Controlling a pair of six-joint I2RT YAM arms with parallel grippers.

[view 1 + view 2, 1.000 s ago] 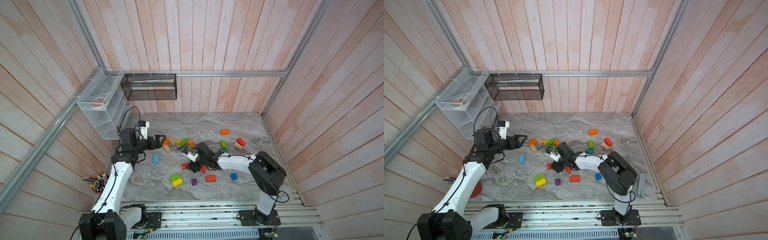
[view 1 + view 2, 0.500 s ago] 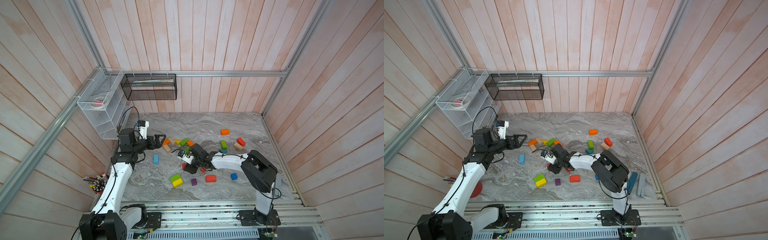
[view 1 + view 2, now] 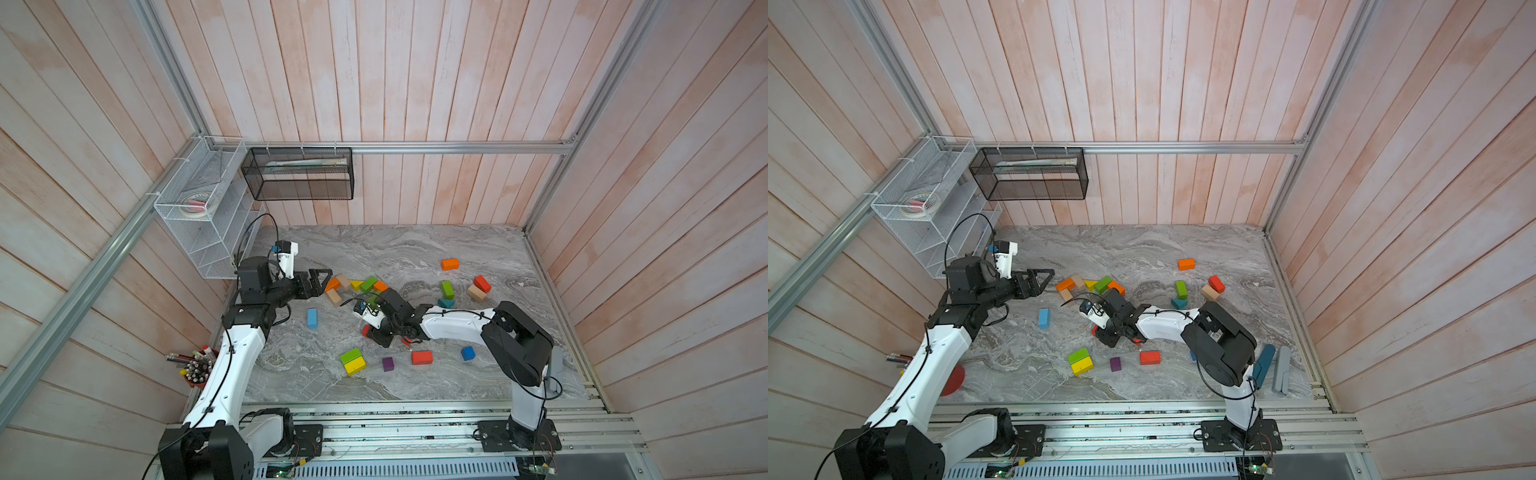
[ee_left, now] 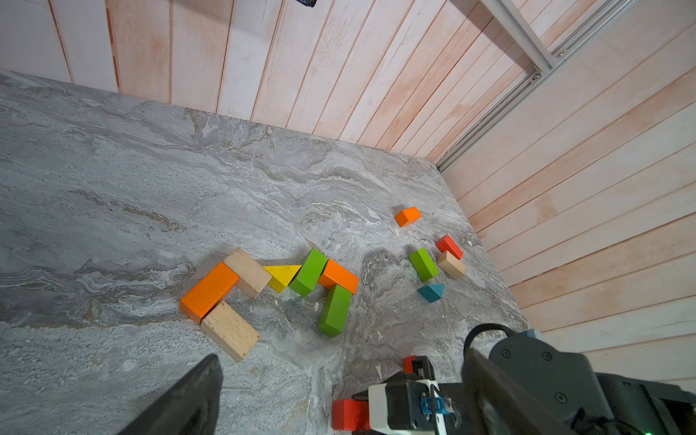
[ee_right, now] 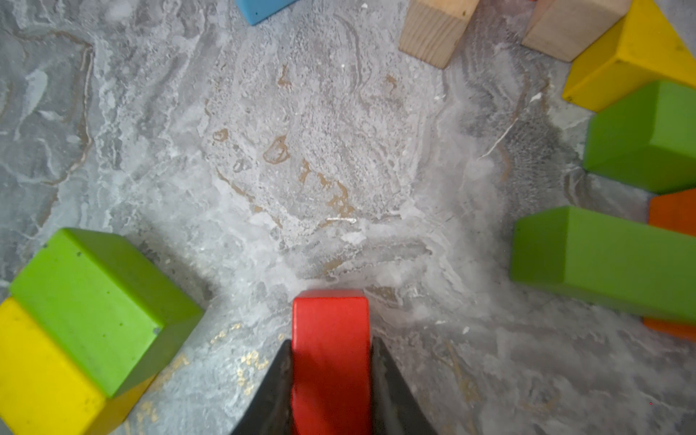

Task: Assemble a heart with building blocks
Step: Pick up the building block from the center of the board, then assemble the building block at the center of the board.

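**A:** Right gripper (image 5: pixel 331 341), state?

**B:** Clenched on a red block (image 5: pixel 330 320). In the right wrist view both black fingers (image 5: pixel 277 376) press flat against its sides, and the block's end pokes out past the tips. The marble tabletop (image 5: pixel 301 150) is close beneath. Cannot tell whether the block rests on it or is lifted.

**A:** Position in the top views?

**B:** Centre of frame, a little below the middle, half hidden under the wrist.

**A:** Left gripper (image 3: pixel 322 277)?

**B:** Released, jaws spread wide, nothing between them. Left of centre in both top views, just beside the block cluster.

**A:** Describe the cluster.

**B:** Middle of the left wrist view. An orange brick (image 4: pixel 209 292) touches two tan bricks (image 4: pixel 248 271). A yellow wedge (image 4: pixel 282 275) and a green brick (image 4: pixel 310 271) follow. Another orange and another green chain on, making an open arc.

**A:** Loose pieces?

**B:** Green-and-yellow pair (image 3: pixel 352 361) at lower centre, with a purple cube (image 3: pixel 387 364) to its right. Light-blue brick (image 3: pixel 312 318) lies left of the held block. Teal wedge (image 3: pixel 445 303) sits right of centre, apart from the cluster.
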